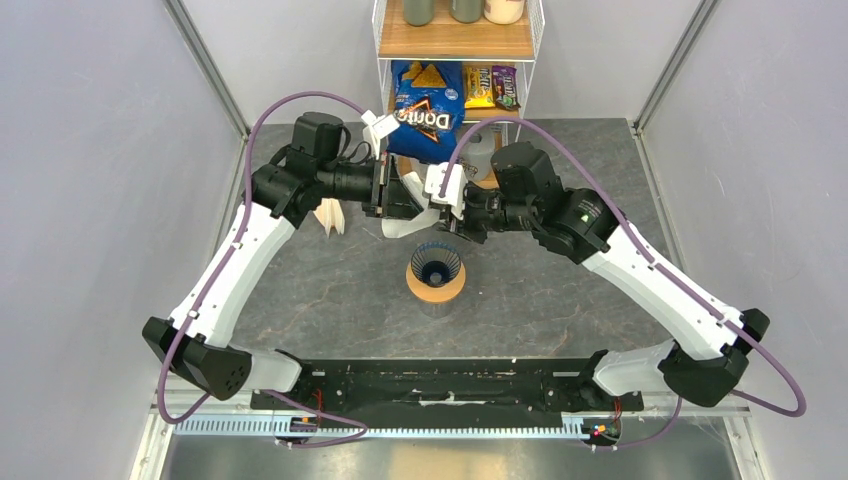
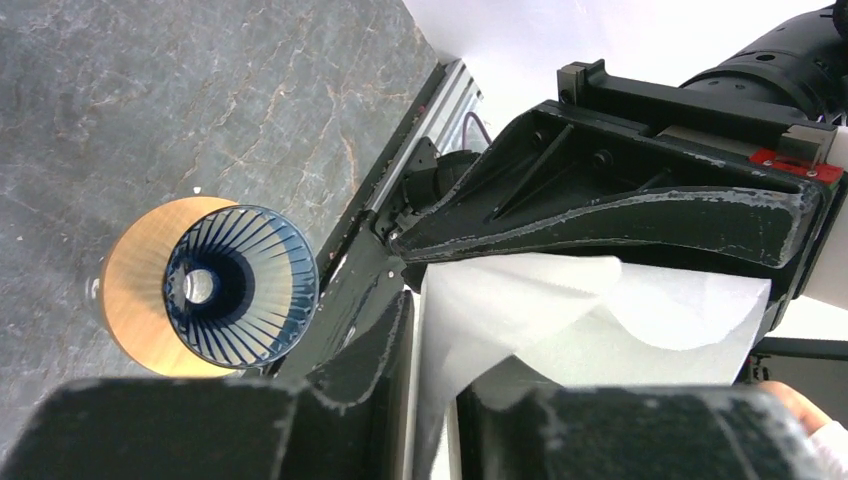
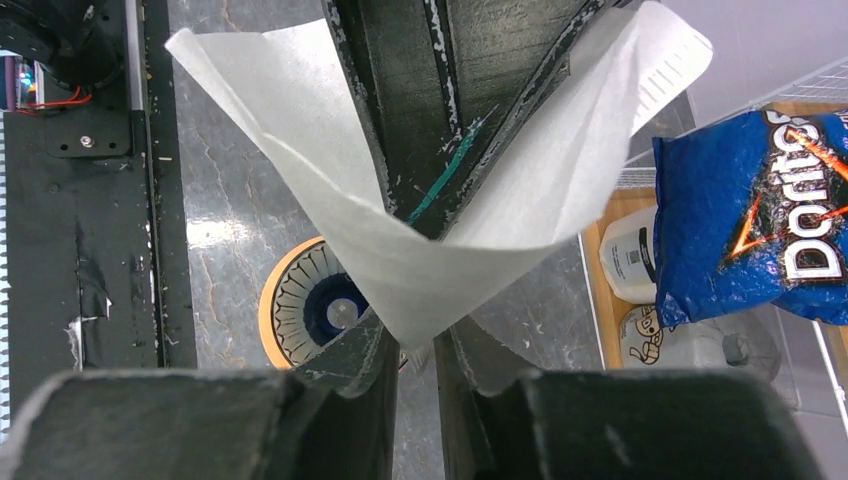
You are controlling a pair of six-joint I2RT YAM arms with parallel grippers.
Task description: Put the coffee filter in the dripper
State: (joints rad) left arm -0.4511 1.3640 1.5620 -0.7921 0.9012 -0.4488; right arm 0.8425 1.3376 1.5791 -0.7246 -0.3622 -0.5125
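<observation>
Grey marble tbl point(image 1: 300, 290) carries tan ring point(image 1: 436, 292) w/ dripper point(image 1: 436, 262), tan wedge point(image 1: 330, 215).

— Where is the coffee filter point(image 3: 500, 220)?
— Off the counter point(image 1: 300, 290). It's a white paper cone with its mouth spread wide, tip pinched in my right tool point(image 3: 415, 352), one wall in my left tool point(image 2: 435, 400).
— And the dripper point(image 1: 436, 264)?
— Dark blue, ribbed, translucent. It stands mouth-up on a tan ring point(image 1: 436, 293) on the counter, nearer me than the filter, not touching it.
</observation>
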